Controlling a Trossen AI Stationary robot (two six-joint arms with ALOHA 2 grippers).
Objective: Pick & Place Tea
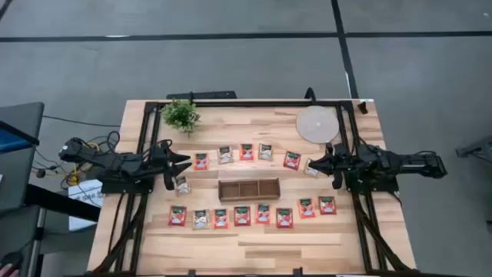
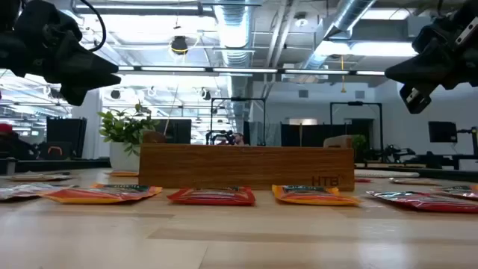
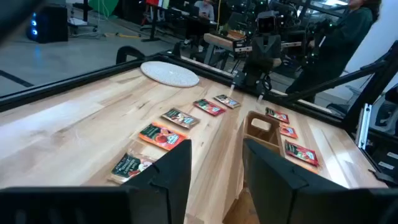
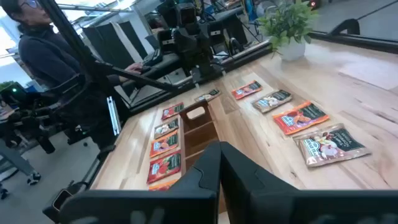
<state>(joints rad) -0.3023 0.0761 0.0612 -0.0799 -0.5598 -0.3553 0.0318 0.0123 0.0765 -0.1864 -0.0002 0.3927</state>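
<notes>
Two rows of tea sachets [image 1: 242,153] flank the empty tray [image 1: 247,188] — left gripper [image 1: 181,166] half-open, empty, right gripper [image 1: 315,165] closed, empty — next, probably lower onto a sachet.

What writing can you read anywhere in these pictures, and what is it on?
"HTB": on the side of the wooden tray, near one end, in the low view.
Print on the tea sachets: too small and blurred to read.
No other readable text.

Overhead and table-level views, plus facing wrist views, all sharing the wooden tray [image 1: 247,189].
</notes>
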